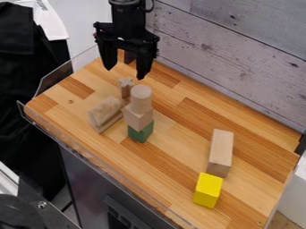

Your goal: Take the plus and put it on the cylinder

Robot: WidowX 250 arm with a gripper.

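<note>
Work surface: wood-strip tabletop (pixel 173 165), bordered along the left by 1 clear guard (pixel 65 74). A plank wall (pixel 209 38) stands behind. Left area: 1 green block (pixel 141 132) supports 1 plain wood block (pixel 137 120); 1 notched wood block (pixel 106 112) sits just beside them, to the left. Right area: 1 elongated wood block (pixel 221 150), with 1 yellow block (pixel 207 190) at its lower end. Black fabric (pixel 24 89) hangs beyond the left edge.
</note>
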